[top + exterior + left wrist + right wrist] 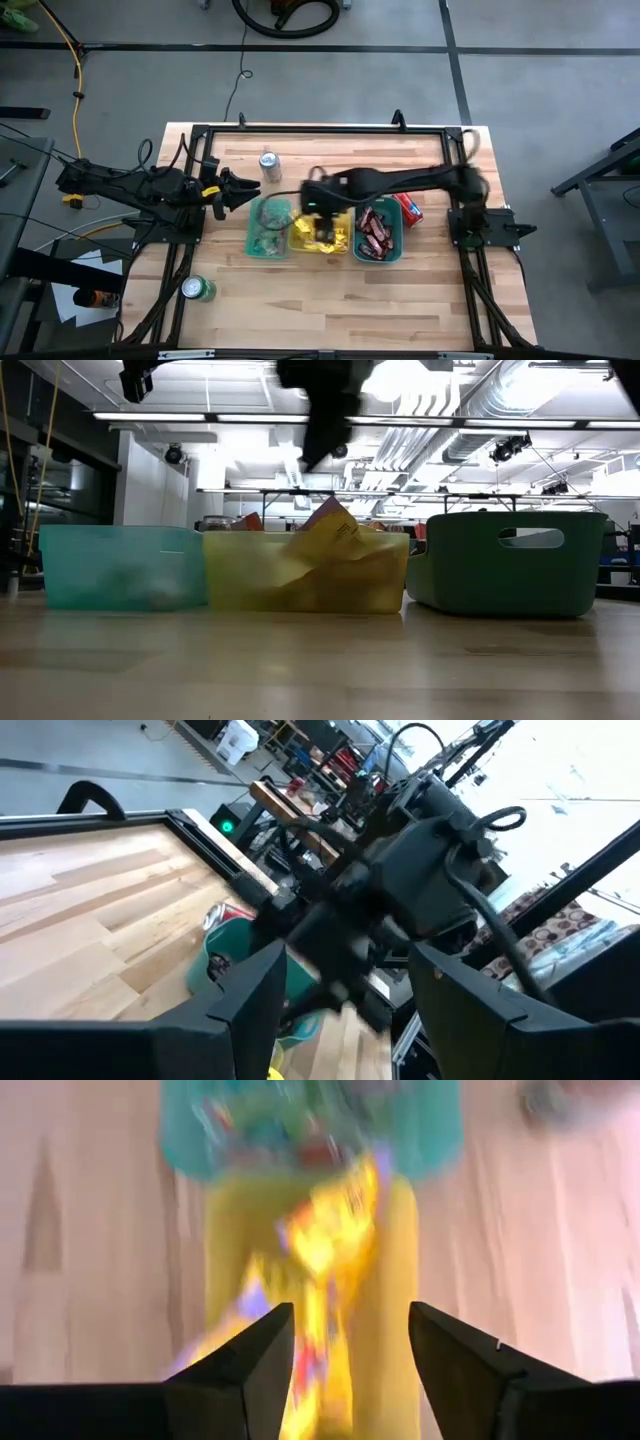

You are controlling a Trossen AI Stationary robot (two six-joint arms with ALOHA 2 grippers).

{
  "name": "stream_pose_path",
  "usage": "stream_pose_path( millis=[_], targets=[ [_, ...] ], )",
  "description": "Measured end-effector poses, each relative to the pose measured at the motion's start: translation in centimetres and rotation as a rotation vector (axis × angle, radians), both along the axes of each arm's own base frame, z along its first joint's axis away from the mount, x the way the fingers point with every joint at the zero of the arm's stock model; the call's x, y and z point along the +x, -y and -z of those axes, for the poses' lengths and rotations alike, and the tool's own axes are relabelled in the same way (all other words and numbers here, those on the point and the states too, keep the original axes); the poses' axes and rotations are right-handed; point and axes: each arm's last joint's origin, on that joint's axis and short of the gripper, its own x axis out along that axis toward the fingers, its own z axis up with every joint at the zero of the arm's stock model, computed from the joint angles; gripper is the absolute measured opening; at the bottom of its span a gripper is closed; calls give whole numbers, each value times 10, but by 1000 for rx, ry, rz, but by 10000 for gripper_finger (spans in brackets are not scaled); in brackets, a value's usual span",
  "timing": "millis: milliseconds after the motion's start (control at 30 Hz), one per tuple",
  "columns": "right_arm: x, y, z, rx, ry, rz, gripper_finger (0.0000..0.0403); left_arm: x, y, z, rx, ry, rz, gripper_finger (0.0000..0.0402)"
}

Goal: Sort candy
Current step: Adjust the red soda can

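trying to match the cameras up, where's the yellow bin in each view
High view: yellow bin, middle of three bins, under the right gripper.
Low view: centre, packets poking above its rim.
Left wrist view: can't be told apart; the right arm blocks that spot.
Right wrist view: centre, beyond the open jaws.
Shared landmark: the neighbouring teal bin.

Open right claw [345, 1355] above yellow bin [395, 1280] holding blurred, seemingly yellow packets [325, 1245].

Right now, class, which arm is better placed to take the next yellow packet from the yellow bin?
Right. Its open hand hangs over the yellow bin; the left hand waits beside the teal bin.
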Motion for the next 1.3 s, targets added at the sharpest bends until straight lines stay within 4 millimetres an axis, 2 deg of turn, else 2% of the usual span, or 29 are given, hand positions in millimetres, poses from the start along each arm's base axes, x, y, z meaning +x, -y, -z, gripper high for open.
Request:
stream_pose_path(
  millis=[133,233,333,433,533,700,867,1000,1167,1300],
  targets=[
    [-65,0,-2,25,39,153,176,1,0,1,2,-5,-28,200],
    [-126,-4,-4,78,96,357,170,5,0,3,7,-18,-49,200],
    [-179,-8,-1,201,140,571,170,12,0,4,24,-26,-66,200],
    [-219,-6,-2,305,183,696,170,23,-2,6,55,-29,-70,200],
    [-245,0,2,310,125,777,173,34,-5,9,63,-34,-28,200],
    [-262,5,10,196,-33,747,188,47,-8,16,-7,-58,61,200],
    [-259,11,17,104,-98,709,197,52,-8,21,-57,-77,103,200],
    [-257,20,24,67,-168,805,210,52,-7,20,-80,-72,110,200],
    [-256,30,46,59,-285,826,238,53,-7,18,-90,-47,111,200],
    [-260,33,63,79,-386,818,245,53,-7,18,-125,-41,111,200]
  ],
)
